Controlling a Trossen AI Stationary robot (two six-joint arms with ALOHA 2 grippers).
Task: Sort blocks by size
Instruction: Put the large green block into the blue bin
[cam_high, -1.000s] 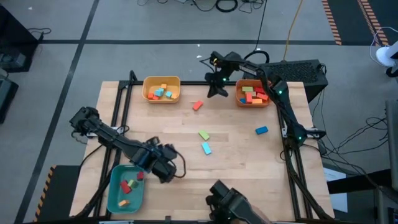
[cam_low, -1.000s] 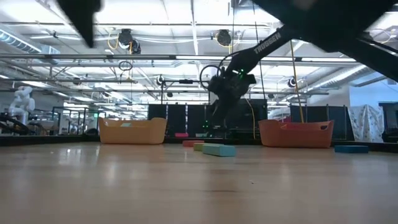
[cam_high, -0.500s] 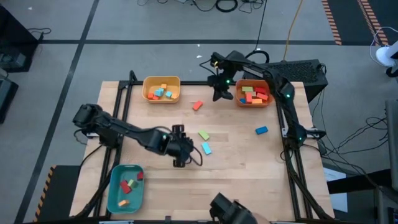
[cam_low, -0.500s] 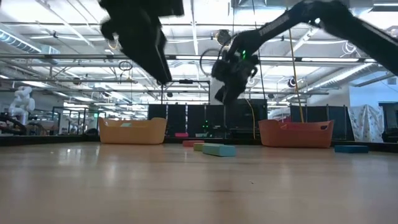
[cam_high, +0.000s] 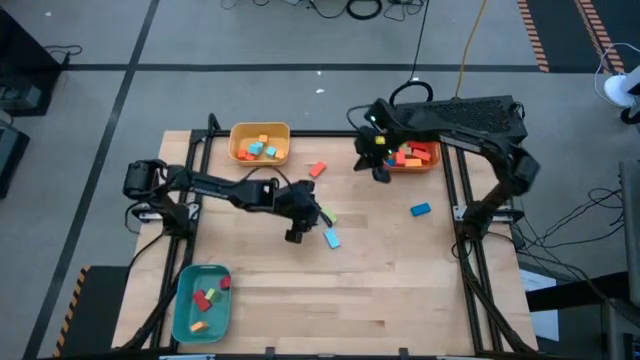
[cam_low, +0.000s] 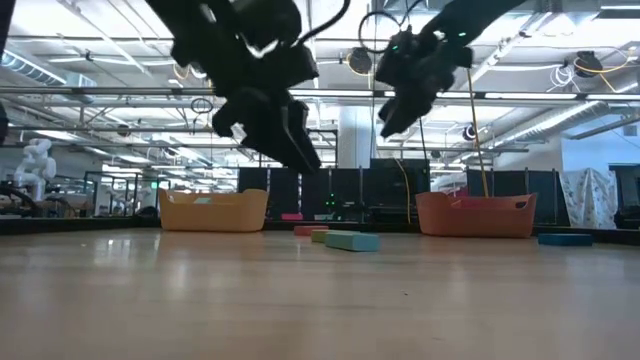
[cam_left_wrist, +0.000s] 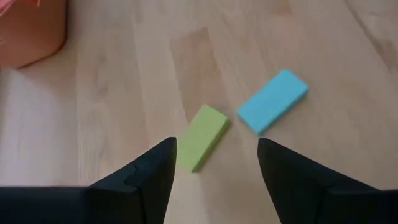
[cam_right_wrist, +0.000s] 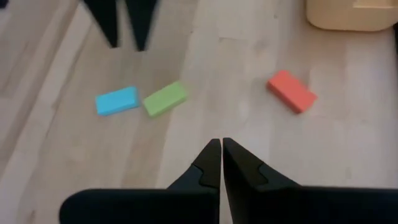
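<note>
Four loose blocks lie flat on the wooden table: a green block (cam_high: 328, 217) and a light blue block (cam_high: 331, 238) at the middle, a red block (cam_high: 318, 169) farther back, and a blue block (cam_high: 420, 209) to the right. My left gripper (cam_high: 308, 218) hangs open above the table, just left of the green block (cam_left_wrist: 202, 137); the light blue one (cam_left_wrist: 272, 101) lies beyond it. My right gripper (cam_high: 378, 166) is shut and holds nothing, raised by the left end of the orange bin (cam_high: 432, 165).
The yellow bin (cam_high: 237, 143) at the far left and the orange bin each hold several blocks. The teal bin (cam_high: 182, 312) at the near left corner holds a few. Black frame rails run along the table's left and right edges.
My left gripper has swung from the teal bin across the table toward its middle, sinking and rolling, and now hangs open by the green block. My right gripper, still shut, has risen and drifted from the far edge toward the near right, alongside the orange bin.
</note>
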